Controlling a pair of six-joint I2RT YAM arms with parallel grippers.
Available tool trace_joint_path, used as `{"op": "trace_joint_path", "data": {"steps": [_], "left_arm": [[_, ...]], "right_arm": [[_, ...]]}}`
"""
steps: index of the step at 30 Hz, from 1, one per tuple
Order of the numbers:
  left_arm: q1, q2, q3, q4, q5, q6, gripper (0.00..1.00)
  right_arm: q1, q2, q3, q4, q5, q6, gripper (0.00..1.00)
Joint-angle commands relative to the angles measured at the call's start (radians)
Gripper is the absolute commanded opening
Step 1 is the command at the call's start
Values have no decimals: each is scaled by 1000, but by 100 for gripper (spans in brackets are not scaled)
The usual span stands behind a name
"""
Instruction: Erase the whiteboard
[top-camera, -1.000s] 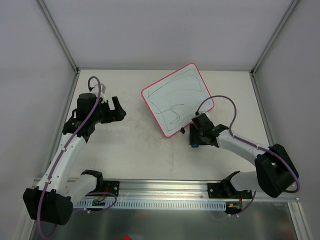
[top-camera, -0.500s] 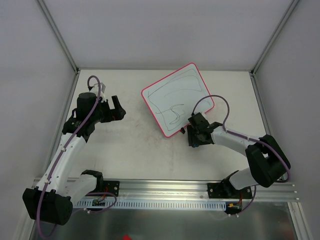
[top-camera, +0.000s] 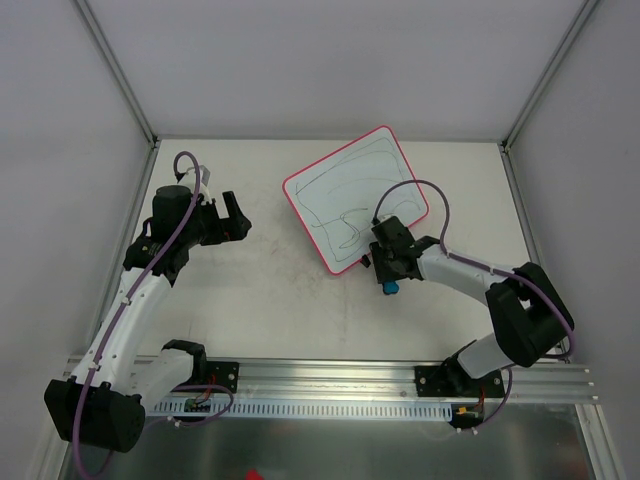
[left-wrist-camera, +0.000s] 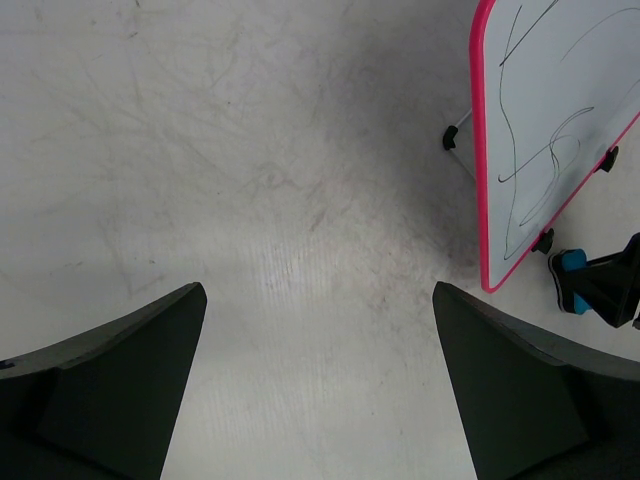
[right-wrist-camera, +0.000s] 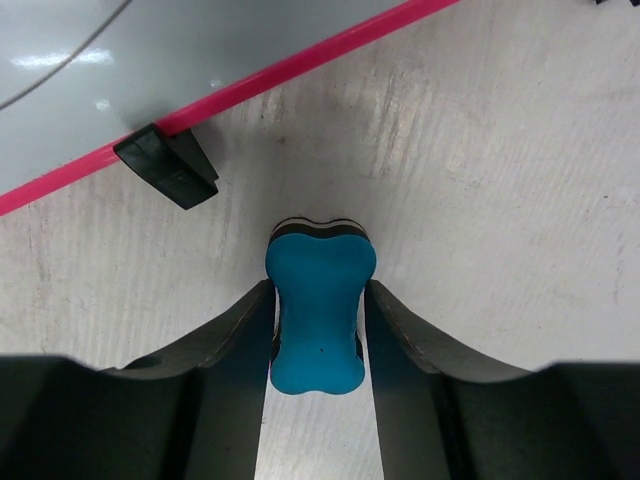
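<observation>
I was closing the right gripper on the blue eraser, just short of the scribbled whiteboard's footed edge (board lying ahead, slightly left). The left gripper hung spread wide, well apart from the board.

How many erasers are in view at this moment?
1. The blue eraser is between the fingers of the right gripper, just off the whiteboard's near edge. No other shows.

Whiteboard: pink-rimmed, dark scribbles, propped up, rotated, table's far-centre.
</observation>
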Motion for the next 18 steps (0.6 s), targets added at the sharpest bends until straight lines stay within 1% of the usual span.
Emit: {"op": "trace_joint_path", "data": {"steps": [1, 5, 9, 17, 18], "left_arm": [[-8, -13, 31, -7, -4, 11, 99], [-8, -13, 31, -7, -6, 12, 99], [-8, -11, 33, -9, -6, 12, 99], [-8, -11, 35, -7, -4, 8, 99], [-8, -11, 33, -7, -4, 6, 99]], "right_arm": [[7, 14, 36, 7, -12, -52, 43], [6, 8, 26, 6, -26, -53, 43], [7, -3, 19, 6, -43, -56, 48], [6, -10, 3, -3, -59, -47, 50], [6, -13, 3, -5, -57, -47, 51]]}}
